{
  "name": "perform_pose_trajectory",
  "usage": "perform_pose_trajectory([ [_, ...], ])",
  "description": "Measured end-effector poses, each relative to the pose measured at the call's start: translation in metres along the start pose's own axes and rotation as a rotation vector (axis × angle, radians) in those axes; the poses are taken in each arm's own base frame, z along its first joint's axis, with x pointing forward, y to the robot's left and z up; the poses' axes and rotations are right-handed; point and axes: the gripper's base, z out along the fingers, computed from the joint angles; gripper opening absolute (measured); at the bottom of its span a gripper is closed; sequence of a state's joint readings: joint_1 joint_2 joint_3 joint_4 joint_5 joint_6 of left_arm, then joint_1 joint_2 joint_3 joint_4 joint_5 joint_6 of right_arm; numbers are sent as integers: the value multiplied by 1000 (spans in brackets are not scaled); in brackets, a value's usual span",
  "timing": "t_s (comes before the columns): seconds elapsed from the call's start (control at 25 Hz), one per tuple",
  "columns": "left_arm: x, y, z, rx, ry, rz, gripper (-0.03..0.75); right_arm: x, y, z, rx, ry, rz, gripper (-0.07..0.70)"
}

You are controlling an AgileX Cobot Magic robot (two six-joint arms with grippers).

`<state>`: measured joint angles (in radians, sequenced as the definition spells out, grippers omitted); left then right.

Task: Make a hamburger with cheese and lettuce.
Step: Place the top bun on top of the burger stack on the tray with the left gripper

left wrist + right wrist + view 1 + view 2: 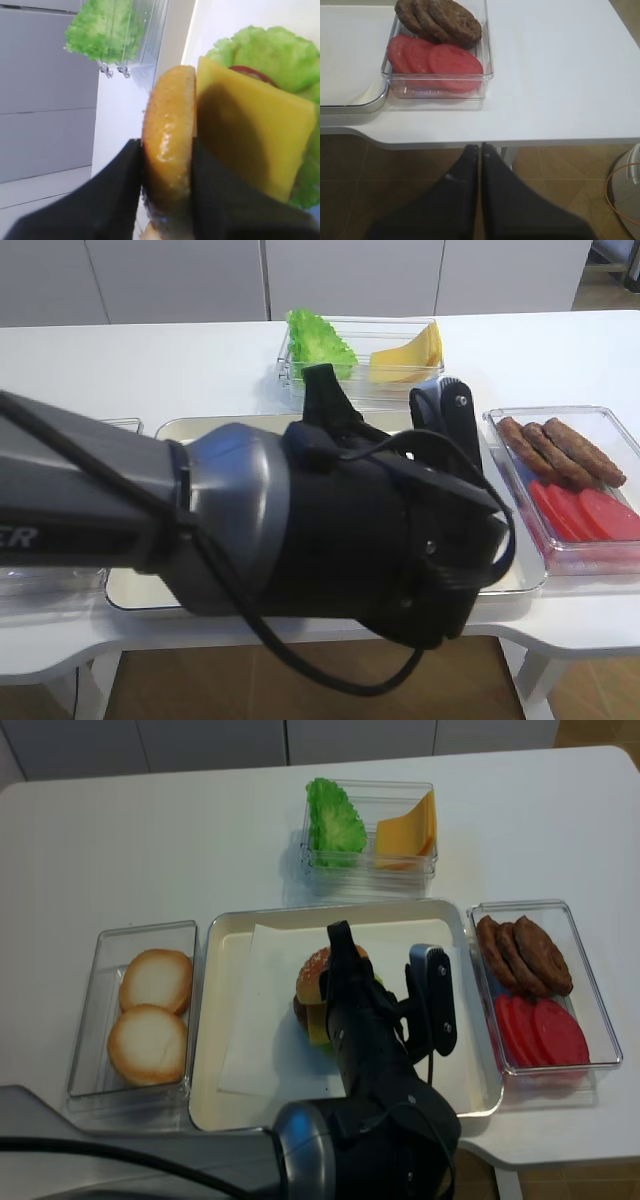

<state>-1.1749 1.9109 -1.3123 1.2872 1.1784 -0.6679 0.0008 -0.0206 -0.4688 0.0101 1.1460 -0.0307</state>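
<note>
On the left we see two pale cut bun halves (150,1015) in a clear box. On the metal tray (232,935), our left gripper (167,165) clamps the browned bun top (168,145) against the yellow cheese square (255,135) and ruffled green lettuce (272,52) of the hamburger (315,985). Our right gripper (480,150) hangs closed and empty off the table edge (560,135).

Left arm (250,530): glossy black housing joined to a grey collar, with a black cable looped around it and screw heads on the casing. Left gripper (167,195) and right gripper (480,165): matte black, tapered fingers.
</note>
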Motion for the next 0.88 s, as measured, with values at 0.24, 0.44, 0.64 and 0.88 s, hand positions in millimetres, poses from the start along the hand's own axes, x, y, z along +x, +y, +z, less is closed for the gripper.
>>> perform_pose_trajectory([
  [0.24,0,1,1,-11,-6,3,202,0,0,0,0,0,0,84],
  [0.44,-1,0,1,-12,-6,5,199,0,0,0,0,0,0,84],
  [0.64,-3,-10,8,-45,-14,58,197,0,0,0,0,0,0,84],
  [0.88,-4,-13,10,-54,-13,71,197,0,0,0,0,0,0,91],
])
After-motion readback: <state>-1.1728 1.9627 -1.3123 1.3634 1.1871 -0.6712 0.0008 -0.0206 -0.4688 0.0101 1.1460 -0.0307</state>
